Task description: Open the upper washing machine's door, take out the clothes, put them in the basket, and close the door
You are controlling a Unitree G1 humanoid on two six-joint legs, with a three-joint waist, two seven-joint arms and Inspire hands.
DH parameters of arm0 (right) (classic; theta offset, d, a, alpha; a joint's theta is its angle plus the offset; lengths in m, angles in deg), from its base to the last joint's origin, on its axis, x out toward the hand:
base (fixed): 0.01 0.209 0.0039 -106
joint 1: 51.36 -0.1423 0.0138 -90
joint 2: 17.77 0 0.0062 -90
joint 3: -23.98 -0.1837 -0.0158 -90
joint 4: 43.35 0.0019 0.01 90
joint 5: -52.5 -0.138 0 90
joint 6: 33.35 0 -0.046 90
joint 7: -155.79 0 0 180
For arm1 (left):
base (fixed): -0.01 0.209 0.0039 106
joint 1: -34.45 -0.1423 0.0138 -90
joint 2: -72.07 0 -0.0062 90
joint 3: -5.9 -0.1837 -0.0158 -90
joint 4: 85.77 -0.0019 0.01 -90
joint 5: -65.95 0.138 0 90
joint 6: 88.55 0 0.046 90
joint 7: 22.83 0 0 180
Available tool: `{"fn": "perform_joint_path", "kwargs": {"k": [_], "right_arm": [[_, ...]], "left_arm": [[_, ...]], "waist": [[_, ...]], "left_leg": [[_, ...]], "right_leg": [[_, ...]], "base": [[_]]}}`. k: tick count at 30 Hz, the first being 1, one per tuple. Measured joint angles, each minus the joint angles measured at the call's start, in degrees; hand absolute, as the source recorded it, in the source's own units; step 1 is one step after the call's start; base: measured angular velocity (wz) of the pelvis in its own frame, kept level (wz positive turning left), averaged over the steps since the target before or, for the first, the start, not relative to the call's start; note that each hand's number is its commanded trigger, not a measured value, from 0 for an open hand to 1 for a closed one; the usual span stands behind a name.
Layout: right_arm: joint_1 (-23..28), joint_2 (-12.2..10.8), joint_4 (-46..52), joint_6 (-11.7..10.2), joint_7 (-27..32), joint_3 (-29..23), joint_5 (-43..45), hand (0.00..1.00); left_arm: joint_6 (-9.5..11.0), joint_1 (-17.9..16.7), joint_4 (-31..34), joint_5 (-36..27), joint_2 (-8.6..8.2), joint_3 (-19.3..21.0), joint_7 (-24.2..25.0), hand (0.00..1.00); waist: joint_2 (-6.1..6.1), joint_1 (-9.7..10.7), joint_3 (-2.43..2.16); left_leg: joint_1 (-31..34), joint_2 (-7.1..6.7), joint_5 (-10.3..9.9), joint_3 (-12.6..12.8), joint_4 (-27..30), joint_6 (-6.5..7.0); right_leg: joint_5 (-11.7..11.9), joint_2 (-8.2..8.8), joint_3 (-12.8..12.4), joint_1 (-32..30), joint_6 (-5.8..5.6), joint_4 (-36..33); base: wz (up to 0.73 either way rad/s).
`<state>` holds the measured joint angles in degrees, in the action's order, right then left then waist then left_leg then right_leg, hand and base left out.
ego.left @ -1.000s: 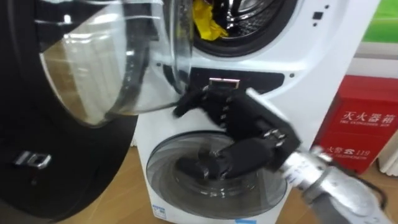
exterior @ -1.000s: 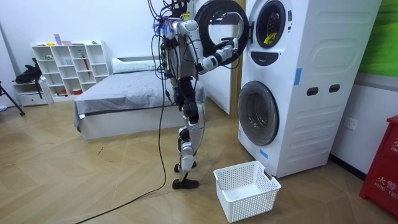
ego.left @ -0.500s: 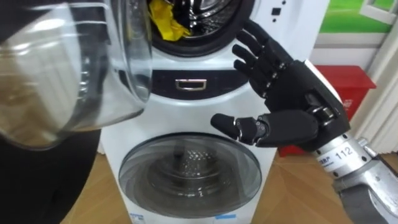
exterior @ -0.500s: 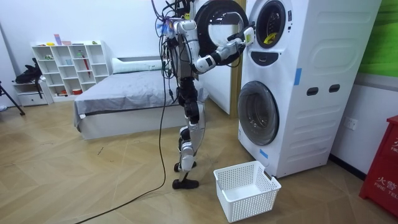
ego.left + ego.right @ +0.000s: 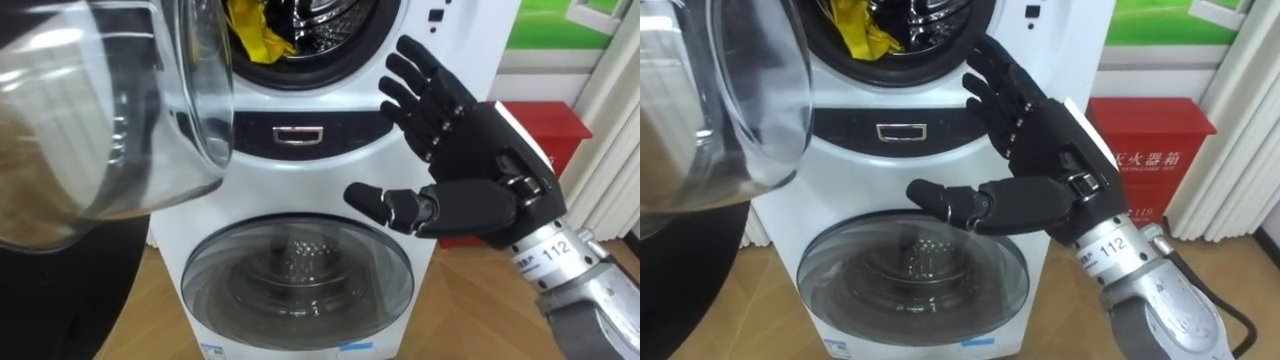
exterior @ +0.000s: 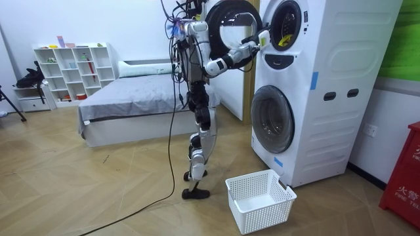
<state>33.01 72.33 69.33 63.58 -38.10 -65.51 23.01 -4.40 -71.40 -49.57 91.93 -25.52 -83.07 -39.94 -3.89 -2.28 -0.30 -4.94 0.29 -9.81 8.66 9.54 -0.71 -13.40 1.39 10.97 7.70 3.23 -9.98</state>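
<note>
A yellow cloth [image 5: 248,32] lies at the front of the upper washing machine's drum [image 5: 330,30], partly cut off by the top of the eye views; it also shows as a yellow patch [image 6: 283,43] in the room view. The round glass door [image 5: 120,130] stands swung open to the left. My right hand [image 5: 475,175] is open, fingers spread and straight, thumb out to the left. It is held up in front of the machine, just below and to the right of the drum opening, touching nothing. I stand upright facing the machines, right arm [image 6: 230,60] raised toward the upper drum.
Below, the lower washing machine's door [image 5: 300,280] is shut. A red cabinet [image 5: 545,125] stands right of the machines. A white laundry basket [image 6: 259,200] sits on the wooden floor by my feet. A bed [image 6: 125,105] and a white shelf [image 6: 69,69] are behind me.
My right hand has risen from in front of the lower door to beside the upper drum opening, and its fingers have straightened. In the last half second it has barely moved.
</note>
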Motion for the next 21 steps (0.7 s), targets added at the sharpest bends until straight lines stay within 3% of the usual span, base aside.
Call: {"fn": "perform_joint_path", "kwargs": {"k": [4,5,6,7,9,13,14,16,17,18,19,20,21], "right_arm": [[-0.1,-0.1,-0.3,0.0,0.3,0.4,3.8,0.00],[-0.2,-0.1,-0.6,-0.1,0.5,0.7,4.9,0.00],[-0.7,-0.3,-1.3,-0.1,0.8,0.9,5.9,0.00],[-1.2,-0.5,-1.8,-0.1,0.9,0.9,6.8,0.00],[-2.6,-0.9,-2.1,-0.1,2.4,0.9,11.8,0.00],[-5.2,-1.7,-3.2,-0.3,4.5,2.5,13.6,0.00],[-6.4,-2.0,-4.3,-1.2,5.2,3.0,13.5,0.00],[-9.1,-1.9,-7.3,-1.9,6.3,3.0,13.2,0.00],[-10.9,-1.9,-9.1,-1.7,7.2,3.0,13.0,0.00],[-11.3,-1.9,-9.1,-1.6,7.8,3.0,12.9,0.00],[-11.3,-2.0,-8.9,-1.6,8.4,3.4,12.2,0.00],[-11.3,-1.9,-8.7,-1.9,8.6,3.9,11.4,0.00],[-11.3,-1.8,-8.7,-2.0,8.9,4.0,10.8,0.00]], "left_arm": [[0.0,1.1,-2.4,0.0,-0.02,0.4,-0.5,0.00],[0.0,1.4,-3.8,-0.3,-0.03,0.2,-0.9,0.00],[-0.1,2.0,-4.3,-0.5,0.01,0.1,-1.3,0.00],[-0.1,2.4,-4.3,-0.5,0.04,0.3,-1.3,0.00],[0.0,2.6,-5.0,-0.6,-0.01,1.1,-1.3,0.00],[-0.3,1.9,-5.4,-0.8,0.00,1.1,-1.2,0.00],[-0.6,1.8,-5.3,-0.9,-0.03,1.0,-0.8,0.00],[-0.5,2.1,-5.3,-1.4,-0.24,1.0,-0.2,0.00],[-0.5,2.1,-5.2,-1.6,-0.31,1.0,-0.1,0.00],[-0.5,2.0,-5.3,-1.6,-0.27,1.1,-0.1,0.00],[-0.6,1.4,-5.3,-1.6,0.01,1.3,-0.1,0.00],[-0.6,0.9,-5.4,-1.6,0.21,1.6,-0.1,0.00],[-0.5,0.9,-5.6,-1.6,0.27,1.6,-0.1,0.00]], "waist": [[-0.28,-1.6,0.51],[-0.29,-2.1,0.81],[-0.40,-3.0,1.20],[-0.54,-3.2,1.23],[-0.61,-5.6,1.30],[-0.51,-6.9,1.11],[-0.50,-7.0,1.14],[-0.68,-7.4,1.14],[-0.62,-7.9,1.14],[-0.57,-8.3,1.16],[-1.03,-9.3,0.85],[-1.49,-9.1,0.48],[-1.71,-8.9,0.42]], "left_leg": [[-0.8,0.64,0.0,0.7,0.5,-0.02],[-0.6,1.02,-0.6,0.7,1.7,-0.25],[0.4,1.41,-1.9,0.8,4.4,-0.50],[1.4,1.98,-2.7,0.8,6.4,-0.51],[6.5,4.31,-5.7,0.6,17.0,-1.12],[11.4,7.00,-6.3,-0.3,28.7,-1.27],[13.2,6.85,-6.6,-2.5,30.9,-0.96],[15.5,4.80,-6.8,-4.2,26.9,-0.93],[17.7,3.83,-6.2,-4.1,22.4,-1.31],[18.7,3.37,-4.4,-4.0,20.1,-1.18],[19.4,2.60,-0.3,-4.1,17.0,-1.07],[19.1,1.95,2.7,-4.0,14.9,-0.08],[18.6,1.61,3.9,-3.8,14.2,0.83]], "right_leg": [[0.0,-0.16,-0.6,0.5,0.01,-0.5],[0.0,-0.42,-0.7,0.5,0.04,-1.1],[-0.3,-0.84,-0.8,0.2,0.41,-1.8],[-0.5,-1.04,-0.9,-0.1,0.68,-2.3],[-2.3,-2.25,-1.5,-2.1,1.70,-5.1],[-3.8,-3.97,-2.9,-2.4,2.99,-7.7],[-4.0,-4.56,-3.3,-1.4,3.31,-7.8],[-4.1,-4.44,-3.4,-1.1,3.42,-7.7],[-4.3,-4.27,-3.5,-0.9,3.35,-7.7],[-4.5,-4.20,-3.4,-0.8,3.27,-7.7],[-5.0,-3.42,-3.6,-0.5,3.05,-7.6],[-5.3,-3.01,-3.8,-0.1,2.50,-7.3],[-5.3,-2.87,-3.8,0.0,2.18,-6.8]], "base": [[-0.10],[-0.11],[-0.11],[-0.22],[-0.23],[-0.12],[0.12],[0.07],[-0.10],[-0.28],[-0.23],[-0.15],[0.00]]}}
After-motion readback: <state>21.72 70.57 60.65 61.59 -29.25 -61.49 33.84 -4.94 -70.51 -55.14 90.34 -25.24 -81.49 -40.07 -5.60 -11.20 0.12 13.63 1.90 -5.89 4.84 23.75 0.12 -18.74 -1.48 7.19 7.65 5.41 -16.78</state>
